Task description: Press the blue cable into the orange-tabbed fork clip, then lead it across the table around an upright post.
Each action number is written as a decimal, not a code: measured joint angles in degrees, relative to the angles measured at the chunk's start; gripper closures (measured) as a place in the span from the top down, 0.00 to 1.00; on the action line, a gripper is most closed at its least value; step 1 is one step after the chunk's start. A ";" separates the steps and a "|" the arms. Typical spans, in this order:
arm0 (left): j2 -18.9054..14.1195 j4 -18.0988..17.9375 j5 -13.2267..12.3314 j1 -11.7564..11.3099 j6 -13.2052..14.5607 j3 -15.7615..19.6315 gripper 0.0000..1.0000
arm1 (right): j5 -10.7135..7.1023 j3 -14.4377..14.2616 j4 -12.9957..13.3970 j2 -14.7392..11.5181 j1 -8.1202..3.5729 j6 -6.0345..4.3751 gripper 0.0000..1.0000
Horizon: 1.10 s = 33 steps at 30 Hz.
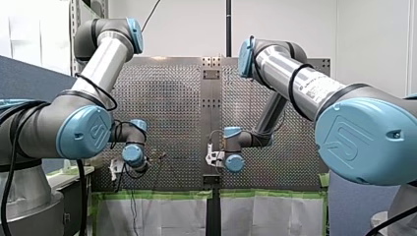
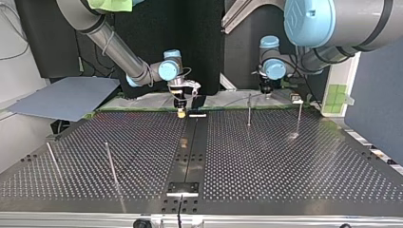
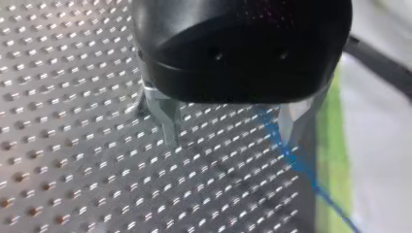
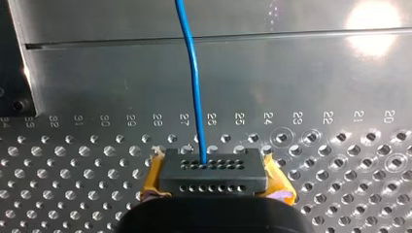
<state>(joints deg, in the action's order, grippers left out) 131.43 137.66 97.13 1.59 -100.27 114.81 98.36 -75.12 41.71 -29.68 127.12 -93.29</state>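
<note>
Looking over a perforated metal table [image 2: 285,180], with a dark backdrop behind the arms in the top view and a pale wall in the front view. Struggling to trace the blue cable [image 4: 194,87] in both wide views, too thin there to follow. Noting a small pale piece [image 2: 197,115] on the table's middle strip, just right of my right gripper [image 2: 180,112] in the top view, too small to identify. Seeing my left gripper [image 3: 231,141] partly hidden behind its own black body in the left wrist view.

Counting two arms, two grippers, one cable, one grey board [image 2: 62,97] off the table at the top view's far left, and four thin upright posts: two far posts [image 2: 249,110] at right and two near posts [image 2: 110,164] at left.

Pinching a small dark block between the yellow pads [image 4: 278,180] of my right gripper, with the cable running straight ahead from the block over the holes and onto a plain metal plate [image 4: 291,73]. Holding my left gripper's metal fingers [image 3: 170,126] spread wide above the holes, gripping nothing, with the cable passing right by one finger and trailing off towards green tape [image 3: 330,160] at the table's edge; touching or not, cannot tell.
</note>
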 joint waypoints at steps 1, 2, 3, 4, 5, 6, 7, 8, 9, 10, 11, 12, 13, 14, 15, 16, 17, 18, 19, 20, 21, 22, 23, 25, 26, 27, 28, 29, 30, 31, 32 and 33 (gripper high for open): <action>-0.08 -0.21 -0.44 0.02 0.04 0.50 1.00 | 0.00 0.00 -0.03 0.00 -0.02 0.02 0.00; -0.24 -0.52 -0.93 0.04 0.07 1.02 1.00 | 0.00 0.00 -0.04 -0.01 -0.04 0.03 0.00; -0.59 -1.07 -1.63 0.05 0.07 1.72 1.00 | 0.00 -0.01 -0.07 -0.02 -0.04 0.06 0.00; -0.90 -1.50 -2.12 0.04 0.05 2.24 1.00 | -0.01 0.00 -0.09 -0.02 -0.05 0.07 0.00; -1.25 -1.86 -2.60 0.04 0.01 2.74 1.00 | 0.00 0.00 -0.14 -0.01 -0.06 0.10 0.00; -1.76 -2.24 -3.16 0.04 -0.07 3.37 1.00 | -0.01 0.00 -0.24 -0.01 -0.10 0.14 0.00; -2.21 -2.44 -3.50 0.06 -0.18 3.87 1.00 | 0.00 0.00 -0.33 -0.01 -0.12 0.18 0.00; -2.67 -2.58 -3.76 0.10 -0.31 4.39 1.00 | 0.00 0.00 -0.40 -0.01 -0.13 0.21 0.00; -3.29 -2.69 -3.99 0.15 -0.47 5.03 1.00 | -0.01 0.00 -0.46 0.00 -0.13 0.24 0.00; -3.77 -2.74 -4.11 0.22 -0.56 5.52 1.00 | 0.00 0.00 -0.49 0.00 -0.14 0.25 0.00; -4.28 -2.75 -4.20 0.30 -0.64 6.05 1.00 | 0.00 -0.01 -0.53 0.00 -0.14 0.26 0.00; -4.99 -2.74 -4.28 0.41 -0.70 6.76 1.00 | -0.01 -0.01 -0.58 0.00 -0.15 0.27 0.00; -5.52 -2.69 -4.36 0.51 -0.71 7.29 1.00 | 0.00 -0.01 -0.62 0.00 -0.17 0.28 0.00; -6.04 -2.56 -4.44 0.63 -0.68 7.82 1.00 | 0.00 -0.02 -0.66 0.00 -0.18 0.28 0.00; -6.71 -2.27 -4.56 0.79 -0.59 8.45 1.00 | 0.00 -0.02 -0.69 0.00 -0.17 0.28 0.00; -7.20 -2.02 -4.67 0.91 -0.45 8.81 1.00 | 0.00 -0.01 -0.70 0.00 -0.18 0.28 0.00; -7.68 -1.80 -4.76 1.03 -0.25 9.09 1.00 | 0.00 -0.01 -0.72 0.00 -0.18 0.28 0.00; -8.30 -1.55 -4.84 1.20 0.10 9.36 1.00 | 0.00 -0.01 -0.75 0.00 -0.18 0.29 0.00; -8.76 -1.43 -4.89 1.34 0.42 9.49 1.00 | 0.00 -0.01 -0.78 0.00 -0.19 0.29 0.00; -9.21 -1.34 -4.92 1.49 0.75 9.57 1.00 | 0.00 -0.01 -0.82 0.01 -0.19 0.29 0.00; -9.81 -1.27 -4.94 1.67 1.21 9.63 1.00 | -0.02 -0.01 -0.86 0.00 -0.18 0.28 0.00; -10.27 -1.27 -4.94 1.82 1.56 9.66 1.00 | -0.03 -0.02 -0.90 0.01 -0.19 0.29 0.00; -10.72 -1.29 -4.92 1.97 1.94 9.68 1.00 | -0.05 -0.04 -0.95 0.00 -0.20 0.29 0.00; -11.85 -1.58 -4.85 2.31 2.95 9.71 1.00 | -0.07 -0.05 -1.03 0.02 -0.21 0.31 0.00; -12.27 -1.79 -4.82 2.47 3.41 9.71 1.00 | -0.08 -0.05 -1.05 0.01 -0.22 0.31 0.00; -12.68 -2.08 -4.78 2.66 3.92 9.70 1.00 | -0.08 -0.06 -1.07 0.01 -0.23 0.30 0.00; -12.90 -2.28 -4.75 2.79 4.21 9.71 1.00 | -0.09 -0.06 -1.07 0.02 -0.23 0.30 0.00; -13.05 -2.47 -4.70 2.92 4.43 9.71 1.00 | -0.09 -0.06 -1.08 0.03 -0.24 0.30 0.00; -13.18 -2.67 -4.50 3.09 4.65 9.71 1.00 | -0.09 -0.07 -1.08 0.05 -0.24 0.30 0.00; -13.25 -2.78 -4.27 3.21 4.77 9.71 1.00 | -0.09 -0.07 -1.09 0.07 -0.24 0.30 0.00; -13.28 -2.85 -3.99 3.31 4.87 9.71 1.00 | -0.09 -0.08 -1.09 0.08 -0.24 0.30 0.00; -13.22 -2.91 -3.54 3.43 4.95 9.70 1.00 | -0.09 -0.08 -1.09 0.09 -0.25 0.29 0.00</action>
<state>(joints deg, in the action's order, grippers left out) 118.21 134.75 93.59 5.03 -95.33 124.51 98.27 -75.19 40.62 -29.60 126.87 -93.00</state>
